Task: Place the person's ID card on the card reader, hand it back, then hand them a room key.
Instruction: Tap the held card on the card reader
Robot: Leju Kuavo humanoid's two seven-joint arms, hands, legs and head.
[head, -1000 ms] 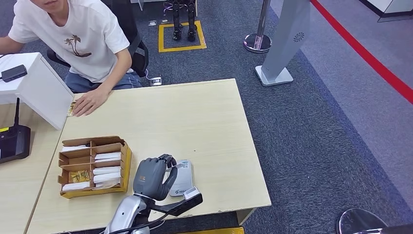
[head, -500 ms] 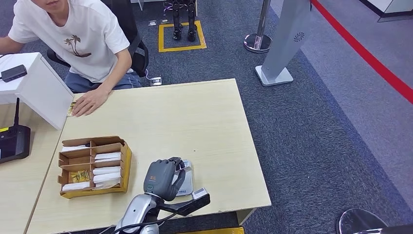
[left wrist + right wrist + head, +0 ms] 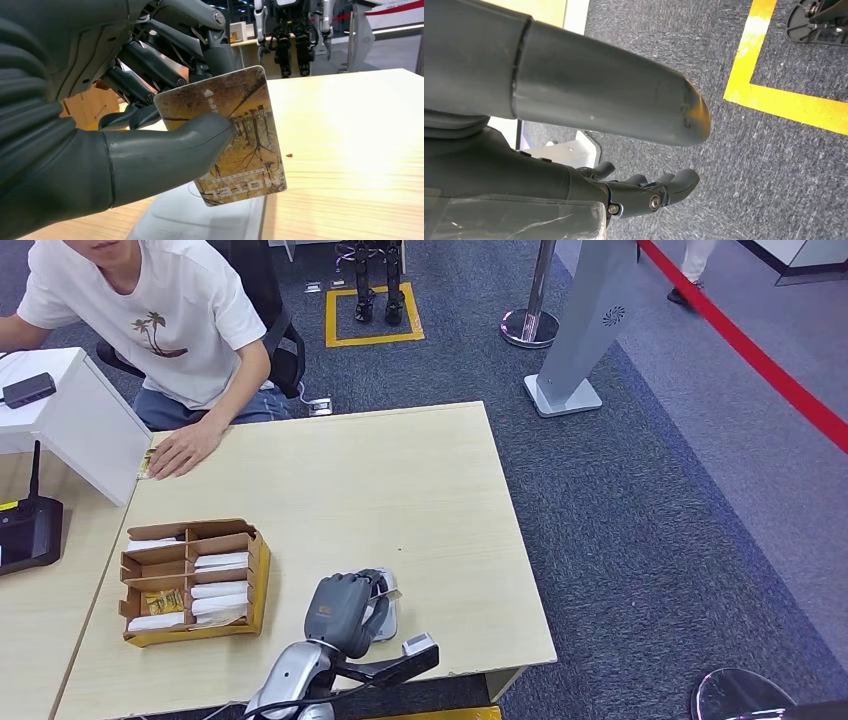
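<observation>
My left hand (image 3: 343,612) hangs over the white card reader (image 3: 389,619) near the table's front edge. In the left wrist view its thumb (image 3: 165,155) and fingers pinch a card (image 3: 235,135) printed with a brown tree picture and the word HOTEL. The card is held tilted just above the reader (image 3: 200,220). My right hand (image 3: 574,95) hangs over the grey carpet with thumb and fingers (image 3: 649,192) apart and nothing in it. A person in a white T-shirt (image 3: 150,320) sits at the table's far side, one hand (image 3: 183,452) flat on the table.
A brown divided box (image 3: 195,580) of white key cards stands left of my hand. A white partition (image 3: 85,425) and a black device (image 3: 25,530) stand at the left. The light wooden table (image 3: 400,490) extends far behind the reader.
My left hand has moved to the right with the card, from beside the reader to over it. The person has kept still.
</observation>
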